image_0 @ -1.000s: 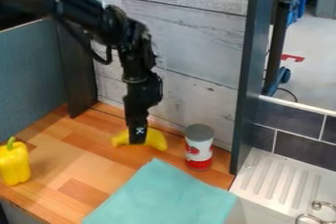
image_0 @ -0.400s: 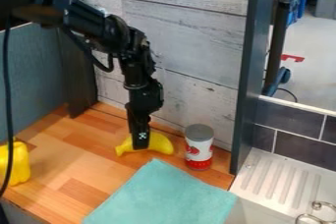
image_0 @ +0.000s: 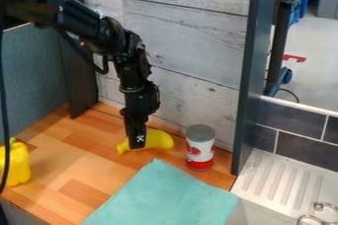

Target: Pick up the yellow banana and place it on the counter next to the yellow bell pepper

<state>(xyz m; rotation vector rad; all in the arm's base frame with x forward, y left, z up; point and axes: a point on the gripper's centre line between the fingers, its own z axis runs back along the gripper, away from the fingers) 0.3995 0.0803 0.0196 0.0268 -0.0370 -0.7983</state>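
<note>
One end effector (image_0: 137, 146) at one banana (image_0: 158, 140) (one can (image_0: 200, 148) near)

Black robot arm entering from the upper left, bent at the elbow; its wrist section descends nearly vertically, with the gripper (image_0: 137, 145) lowermost, pointing downward.

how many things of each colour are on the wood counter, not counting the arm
yellow: 2 (banana, bell pepper)
teal: 1 (cloth)
white and red with a grey top: 1 (can)
total: 4
</note>
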